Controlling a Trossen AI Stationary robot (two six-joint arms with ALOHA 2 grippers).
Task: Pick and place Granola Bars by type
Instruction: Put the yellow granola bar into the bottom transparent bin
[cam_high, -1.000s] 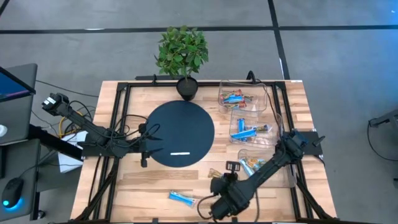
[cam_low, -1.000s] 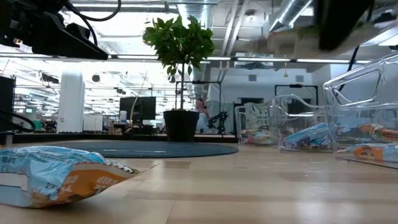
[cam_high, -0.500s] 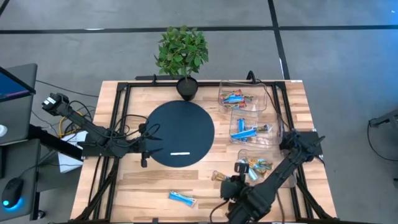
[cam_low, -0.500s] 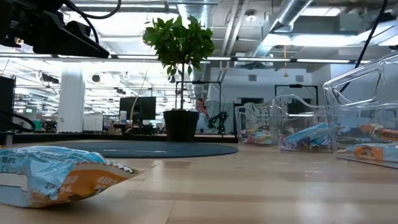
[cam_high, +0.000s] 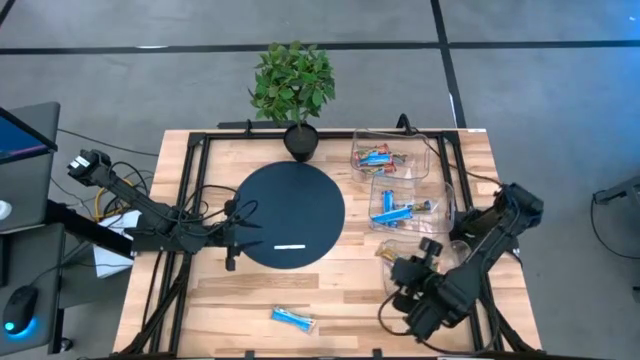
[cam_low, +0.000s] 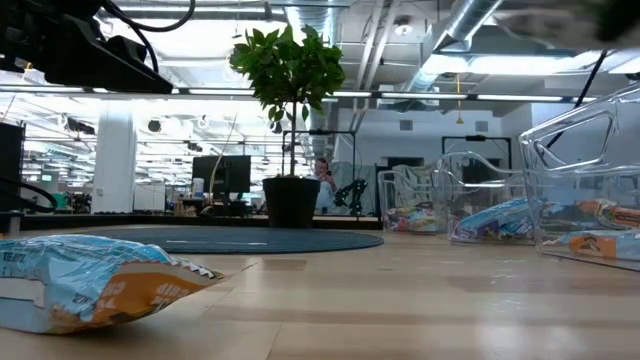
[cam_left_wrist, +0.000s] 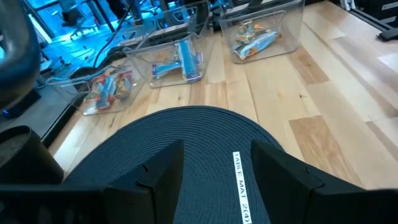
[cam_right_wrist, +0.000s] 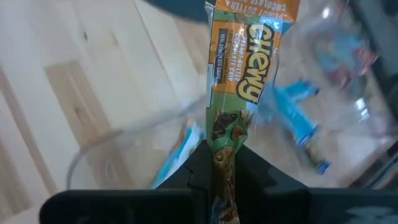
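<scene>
left tool (cam_left_wrist: 214, 180): fingers spread, nothing between them; hovers over the left edge of the round mat
left arm: parked at the left side of the bench (cam_high: 240, 290)
round mat (cam_high: 290, 213): dark, centre of bench; thin white strip (cam_high: 289, 246) lies near its front edge
plant (cam_high: 294, 85): potted, at the far edge of the bench behind the mat
loose blue bar (cam_high: 292, 318): flat on the wood at the front, well apart from both tools; fills the lower left of the low view (cam_low: 95, 280)
far bin (cam_high: 388, 157): clear, holds red-orange and blue wrappers
middle bin (cam_high: 405, 207): clear, holds blue bars
near bin (cam_left_wrist: 106, 87): clear, nearest the front edge, mostly covered by the right arm from above; a few wrappers inside
right tool (cam_right_wrist: 225, 163): fingers pressed together, pinching one end of a green-yellow-brown bar
held bar (cam_right_wrist: 245, 59) (cam_high: 384, 251): "Chewy" wrapper, sticks out away from the fingers, above the near bin; from above its end shows just left of the tool
right arm: reaches in from the right side of the bench, wrist over the right front area
</scene>
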